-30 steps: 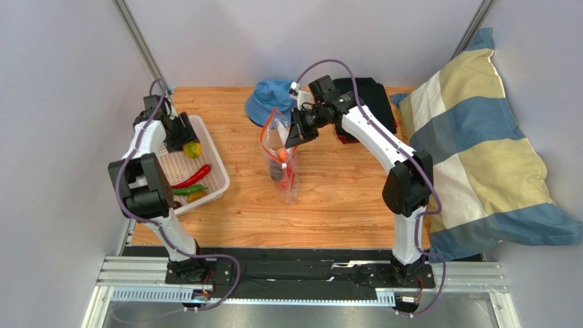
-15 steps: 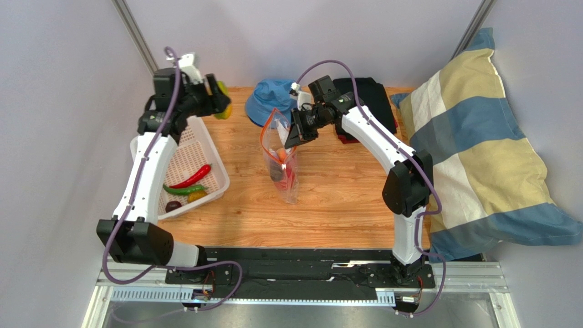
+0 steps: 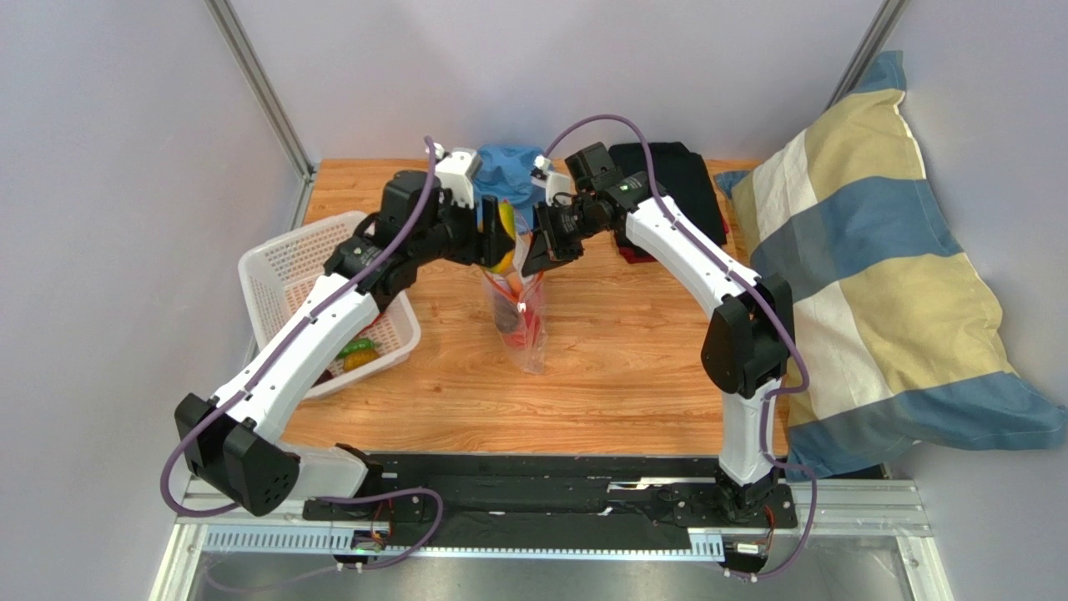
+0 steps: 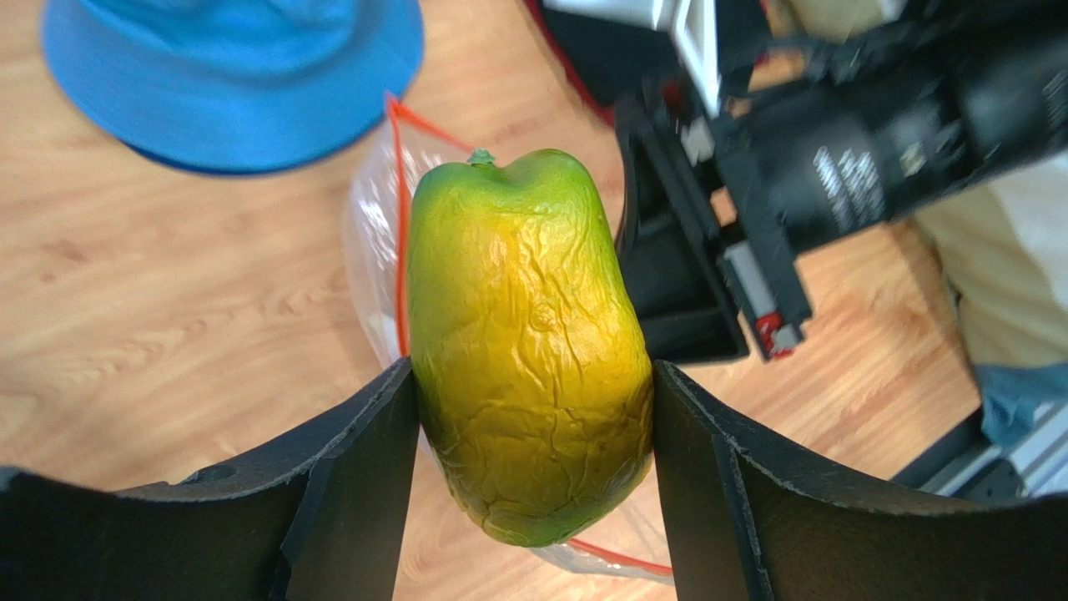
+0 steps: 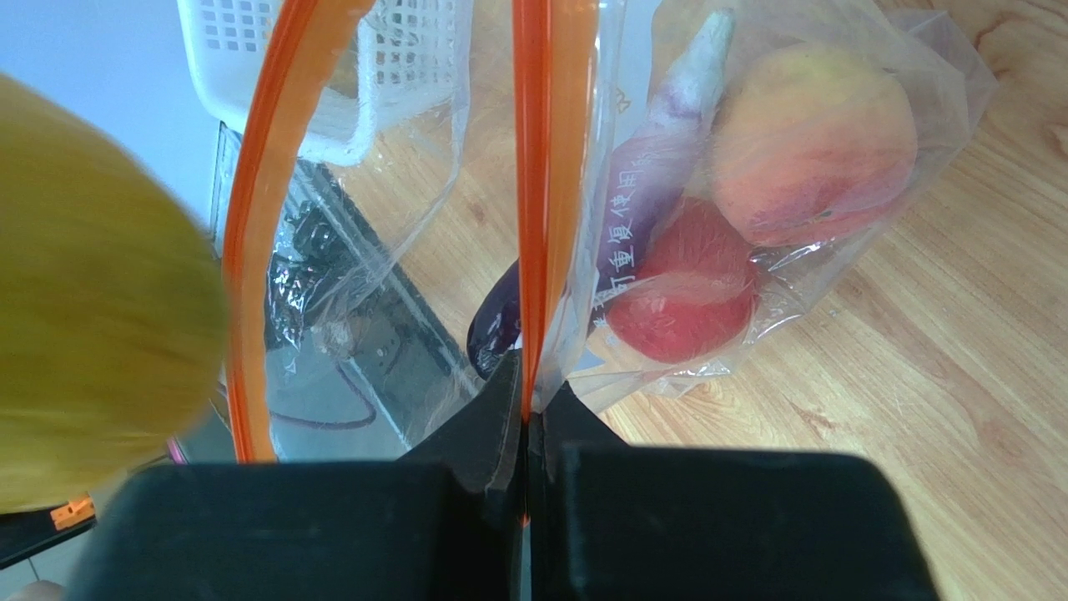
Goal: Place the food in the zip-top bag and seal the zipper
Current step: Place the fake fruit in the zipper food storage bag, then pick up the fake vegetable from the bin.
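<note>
L end effector stands wide, both fingers clamped on a yellow-green toy mango, just above the open mouth of the zip-top bag. R end effector is pinched fully closed on the zipper, w/ the bag's bottom on the worktop. Inside: peach, red apple, purple piece.

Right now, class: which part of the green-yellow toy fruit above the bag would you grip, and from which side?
Grip the green-yellow fruit across its narrower waist, one pad on each long flank, coming from its side, square to its length, as the left pincer does. It is elongated, so the short width probably suits the jaws, and that leaves the rounded bottom end free toward the zip-top bag.
</note>
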